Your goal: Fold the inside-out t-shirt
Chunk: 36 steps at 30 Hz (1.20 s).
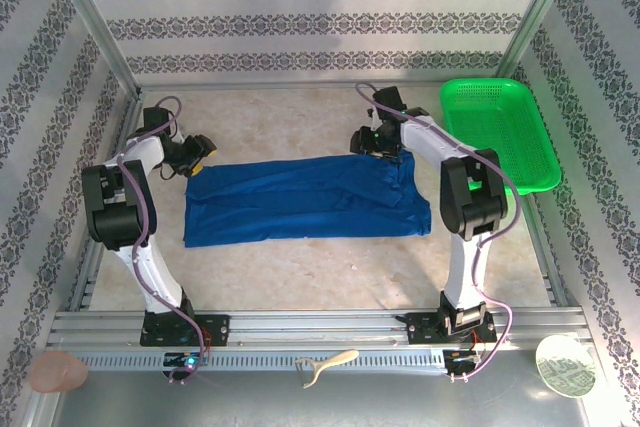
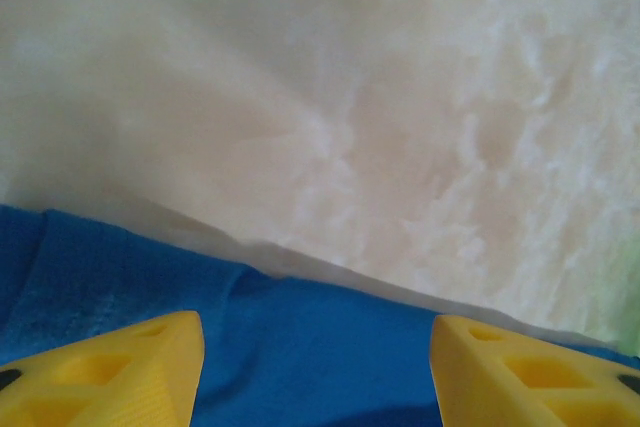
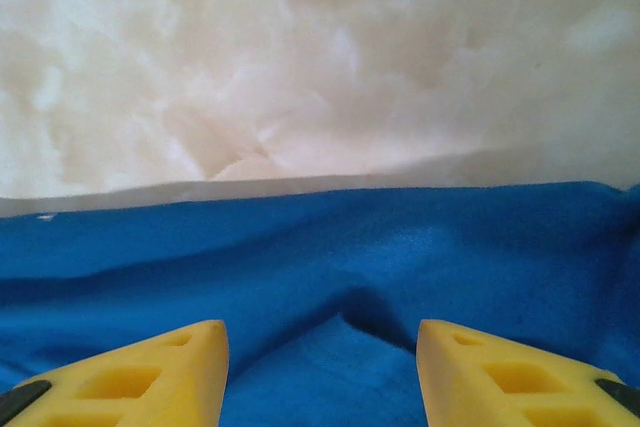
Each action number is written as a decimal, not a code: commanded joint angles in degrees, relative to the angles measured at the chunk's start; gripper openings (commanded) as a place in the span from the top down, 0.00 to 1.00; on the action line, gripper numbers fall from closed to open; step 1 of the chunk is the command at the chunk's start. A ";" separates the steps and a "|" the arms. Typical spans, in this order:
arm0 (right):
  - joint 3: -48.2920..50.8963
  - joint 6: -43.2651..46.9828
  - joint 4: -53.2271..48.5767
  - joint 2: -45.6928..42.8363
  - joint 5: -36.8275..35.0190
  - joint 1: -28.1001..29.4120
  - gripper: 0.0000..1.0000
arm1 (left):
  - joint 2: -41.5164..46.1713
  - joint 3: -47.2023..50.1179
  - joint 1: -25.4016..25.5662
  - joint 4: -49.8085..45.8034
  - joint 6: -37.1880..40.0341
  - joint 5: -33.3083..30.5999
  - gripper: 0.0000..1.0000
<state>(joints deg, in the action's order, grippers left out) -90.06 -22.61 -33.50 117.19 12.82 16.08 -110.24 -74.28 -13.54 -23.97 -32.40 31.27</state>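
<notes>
The inside-out t-shirt [image 1: 305,199] is royal blue and lies flat on the pale table as a long band running left to right. My left gripper [image 1: 199,152] hovers at the band's far left corner. In the left wrist view its yellow fingers [image 2: 110,372] stand apart above the blue cloth [image 2: 120,267], so the gripper [image 2: 316,367] is open and grips nothing. My right gripper [image 1: 388,152] is at the far edge near the band's right end. It [image 3: 322,357] is open too, over a small crease in the cloth [image 3: 400,237].
A green mesh basket [image 1: 482,88] stands at the back right, close to the right arm. Patterned walls and metal posts close in the table on three sides. A pink disc [image 1: 57,372], a cream tool [image 1: 325,365] and a pale disc [image 1: 565,365] lie by the front rail.
</notes>
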 commanded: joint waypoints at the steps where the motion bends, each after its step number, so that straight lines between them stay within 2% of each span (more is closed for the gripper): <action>1: -2.81 2.18 -5.70 2.40 -4.15 1.43 0.47 | -0.70 -0.98 0.18 -1.44 0.93 -0.29 0.38; 6: -1.95 1.73 -6.22 4.00 -6.08 2.50 0.51 | -1.83 -0.38 0.17 -1.01 1.08 -0.69 0.38; 8: -1.37 1.65 -6.02 4.44 -6.14 2.59 0.56 | -2.22 -0.12 0.18 -0.82 1.20 -0.88 0.38; 10: -1.13 1.64 -5.98 4.62 -6.14 2.59 0.70 | -2.49 0.01 0.18 -0.82 1.45 -1.20 0.38; 13: -1.12 1.85 -6.14 4.25 -5.88 2.48 1.00 | -3.02 0.25 0.18 -0.83 1.73 -1.46 0.38; 14: -0.87 1.82 -6.14 3.66 -5.87 2.55 1.00 | -3.06 0.35 0.18 -0.74 1.71 -1.60 0.38; 24: 9.20 -2.48 -3.74 -9.68 -5.77 4.85 1.00 | -4.01 1.07 0.19 -0.47 2.23 -2.02 0.38; 28: 17.30 -6.56 -1.69 -16.39 -6.71 8.44 1.00 | -3.60 1.56 0.20 -0.31 2.51 -1.81 0.38; 32: 27.27 -12.83 -0.56 -23.98 -6.93 14.55 0.99 | -3.25 1.98 0.15 0.02 2.61 -1.47 0.38; 34: 32.54 -16.56 -0.56 -28.54 -6.43 17.72 0.66 | -3.24 2.12 0.14 0.15 2.54 -1.34 0.38; 35: 35.26 -18.60 -0.85 -31.30 -6.53 18.89 0.61 | -3.14 2.04 0.13 0.15 2.60 -1.10 0.38; 36: 37.34 -20.19 -0.89 -34.32 -6.69 19.06 0.60 | -3.10 1.96 0.12 0.07 2.68 -1.04 0.38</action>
<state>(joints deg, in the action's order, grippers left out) -57.47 -35.48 -33.41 88.84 6.94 33.63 -113.32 -73.73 -13.56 -23.49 -31.31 30.48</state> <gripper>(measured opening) 0.386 0.619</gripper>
